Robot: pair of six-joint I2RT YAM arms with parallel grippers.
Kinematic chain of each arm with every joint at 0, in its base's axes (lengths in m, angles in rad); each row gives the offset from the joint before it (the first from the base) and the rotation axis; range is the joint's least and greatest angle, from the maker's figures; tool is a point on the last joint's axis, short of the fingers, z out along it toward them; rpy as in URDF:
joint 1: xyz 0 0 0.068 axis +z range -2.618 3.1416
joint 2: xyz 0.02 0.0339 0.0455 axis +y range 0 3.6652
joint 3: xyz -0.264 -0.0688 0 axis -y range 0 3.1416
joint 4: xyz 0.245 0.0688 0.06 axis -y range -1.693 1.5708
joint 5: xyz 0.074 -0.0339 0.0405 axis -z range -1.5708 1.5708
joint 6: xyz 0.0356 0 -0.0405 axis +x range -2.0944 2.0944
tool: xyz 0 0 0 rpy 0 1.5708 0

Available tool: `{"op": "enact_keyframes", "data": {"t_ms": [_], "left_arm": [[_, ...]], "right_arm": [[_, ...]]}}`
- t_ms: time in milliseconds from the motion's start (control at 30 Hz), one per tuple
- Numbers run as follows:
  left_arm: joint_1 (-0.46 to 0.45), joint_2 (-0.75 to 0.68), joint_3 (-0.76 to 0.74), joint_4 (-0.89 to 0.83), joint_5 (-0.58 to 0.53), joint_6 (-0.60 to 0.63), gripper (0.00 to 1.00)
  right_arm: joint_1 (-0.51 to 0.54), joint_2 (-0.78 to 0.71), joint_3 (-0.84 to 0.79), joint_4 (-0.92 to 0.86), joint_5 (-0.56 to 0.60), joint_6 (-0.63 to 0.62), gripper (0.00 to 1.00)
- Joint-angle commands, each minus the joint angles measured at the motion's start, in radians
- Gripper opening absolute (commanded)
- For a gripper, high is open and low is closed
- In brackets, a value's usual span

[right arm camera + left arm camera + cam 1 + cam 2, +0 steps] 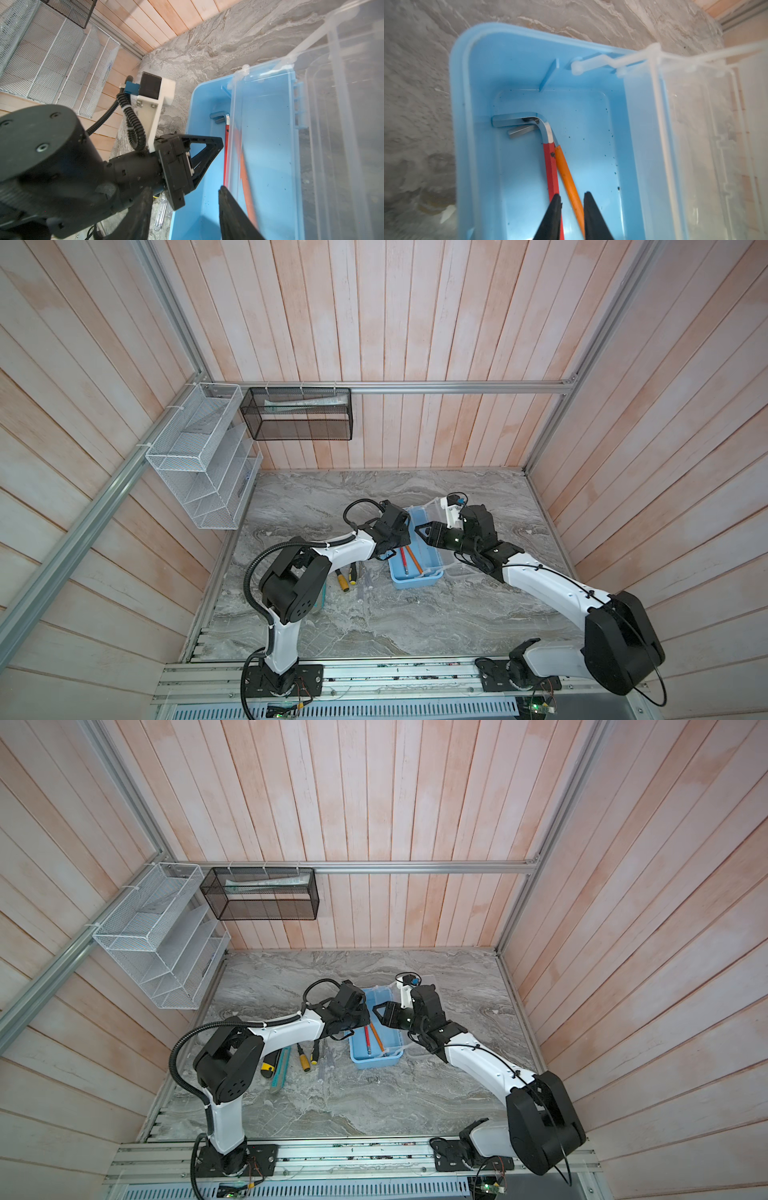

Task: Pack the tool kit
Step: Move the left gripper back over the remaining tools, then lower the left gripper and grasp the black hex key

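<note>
Counter (374,614), grey marble pattern. Blue tool box (415,581) sits near the middle, a little to the right, with its clear lid (455,568) swung open on the right side.

Inside, on the box floor: red hex key (552,166) and orange hex key (566,172). They lie side by side, shafts touching near the bend, bare steel short legs pointing the same way.

Left gripper (572,198) hangs over the box, above the two shafts. Its fingers (554,216) are released and slightly parted, clamped on nothing. Cannot tell if a tip touches the red shaft.

Right gripper (422,529) reaches in from the right, over the box's right edge by the lid. Its fingers (230,209) are about half open with nothing between them. One sits just beside the lid's edge; contact not clear.

Loose on the counter left of the box:
- yellow-handled screwdriver (305,1060)
- clear-handled screwdriver (322,1058)
- yellow-and-black handle (269,1068), tool type not clear

White wire rack (195,456) on the left wall. Black mesh basket (299,418) on the far wall.
</note>
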Motion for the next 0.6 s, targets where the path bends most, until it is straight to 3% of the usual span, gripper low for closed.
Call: {"op": "enact_keyframes", "data": {"t_ms": [0, 233, 400, 567], "left_arm": [[0.020, -0.154, -0.058, 0.018, -0.058, 0.094, 0.32], [0.083, -0.346, -0.194, -0.122, -0.142, 0.161, 0.43], [0.151, -0.454, -0.324, -0.211, -0.211, 0.171, 0.43], [0.236, -0.525, -0.445, -0.246, -0.202, 0.138, 0.38]], "right_arm": [[0.002, -0.038, 0.049, -0.019, -0.014, -0.024, 0.51], [0.088, -0.069, 0.076, -0.055, 0.091, -0.063, 0.51], [0.130, -0.036, 0.080, -0.047, 0.095, -0.058, 0.50], [0.134, -0.002, 0.077, -0.026, 0.075, -0.042, 0.49]]}}
